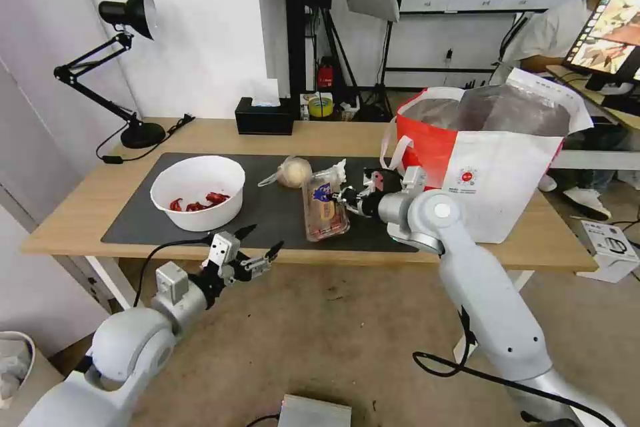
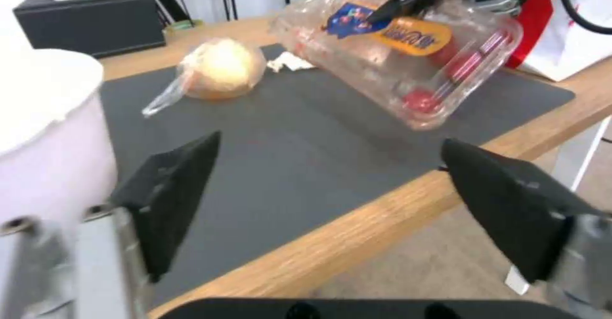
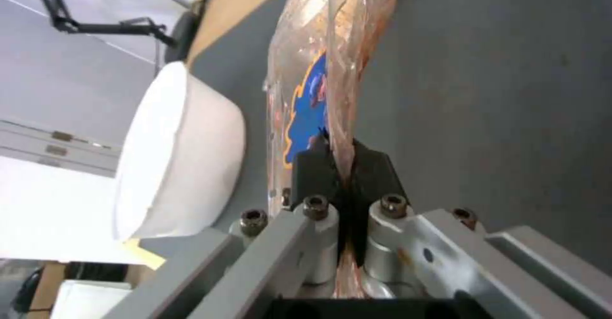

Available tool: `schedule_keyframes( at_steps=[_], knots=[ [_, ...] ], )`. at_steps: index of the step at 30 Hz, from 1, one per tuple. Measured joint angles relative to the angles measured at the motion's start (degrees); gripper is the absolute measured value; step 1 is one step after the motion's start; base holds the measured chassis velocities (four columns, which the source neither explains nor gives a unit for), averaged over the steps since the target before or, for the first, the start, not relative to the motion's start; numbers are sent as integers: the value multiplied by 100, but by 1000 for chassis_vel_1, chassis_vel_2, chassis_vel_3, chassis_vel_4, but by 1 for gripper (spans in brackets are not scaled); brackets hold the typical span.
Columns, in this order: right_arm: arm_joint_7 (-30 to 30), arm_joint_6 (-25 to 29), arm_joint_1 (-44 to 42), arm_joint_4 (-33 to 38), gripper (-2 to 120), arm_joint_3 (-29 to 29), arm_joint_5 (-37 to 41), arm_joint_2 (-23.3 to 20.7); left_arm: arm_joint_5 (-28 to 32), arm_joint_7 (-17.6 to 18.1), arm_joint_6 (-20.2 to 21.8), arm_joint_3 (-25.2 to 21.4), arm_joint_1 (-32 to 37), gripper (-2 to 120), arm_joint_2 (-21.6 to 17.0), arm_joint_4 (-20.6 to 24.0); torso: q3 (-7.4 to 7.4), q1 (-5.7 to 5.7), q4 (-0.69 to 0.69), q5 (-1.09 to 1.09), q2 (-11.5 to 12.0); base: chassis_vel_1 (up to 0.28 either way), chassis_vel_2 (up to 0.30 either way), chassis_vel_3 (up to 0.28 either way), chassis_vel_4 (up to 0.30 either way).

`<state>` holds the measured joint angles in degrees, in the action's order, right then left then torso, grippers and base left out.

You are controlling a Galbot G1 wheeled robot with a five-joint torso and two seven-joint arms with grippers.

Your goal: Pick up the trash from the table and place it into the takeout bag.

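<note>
Your right gripper (image 3: 341,159) pinched the rim of the clear tray (image 1: 325,205), which was tilted over the dark mat (image 1: 267,213) just beside the takeout bag (image 1: 493,173). Your left gripper (image 1: 260,243) waited at the table (image 1: 80,213) edge near the bowl (image 1: 197,192), fingers spread and empty. The lift was under way; carrying the tray over the bag's rim looked next.

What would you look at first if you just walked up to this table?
Probably the right gripper, shut on the edge of the clear plastic clamshell tray and tilting it up off the dark grey mat at mid-table. Next, the large white and red takeout bag standing open on the table's right end, and the white round bowl with red scraps on the left, with the open left gripper near the front edge.
</note>
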<state>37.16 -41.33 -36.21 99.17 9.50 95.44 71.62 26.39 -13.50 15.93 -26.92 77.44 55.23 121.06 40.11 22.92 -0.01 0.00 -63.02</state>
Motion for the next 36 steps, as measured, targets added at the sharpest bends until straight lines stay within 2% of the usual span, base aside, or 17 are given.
schedule_keyframes(
  at_steps=[8,19,34,36],
  knots=[
    [17,25,398,247,0,91,258,-45,2,3,-67,-397,368,100,133,178,-1,0,3,0,0,0,0,0,0],
    [55,238,892,582,0,513,541,-368,16,19,-81,-496,470,100,273,232,-1,0,1,0,0,0,0,0,0],
    [17,606,1180,674,0,1365,425,-1002,48,111,-95,-600,531,100,349,236,0,-1,1,1,0,0,0,0,0],
    [-84,684,1179,605,0,1628,326,-1300,41,113,-99,-560,528,100,407,199,0,-1,0,2,-1,0,0,0,0]
  ],
)
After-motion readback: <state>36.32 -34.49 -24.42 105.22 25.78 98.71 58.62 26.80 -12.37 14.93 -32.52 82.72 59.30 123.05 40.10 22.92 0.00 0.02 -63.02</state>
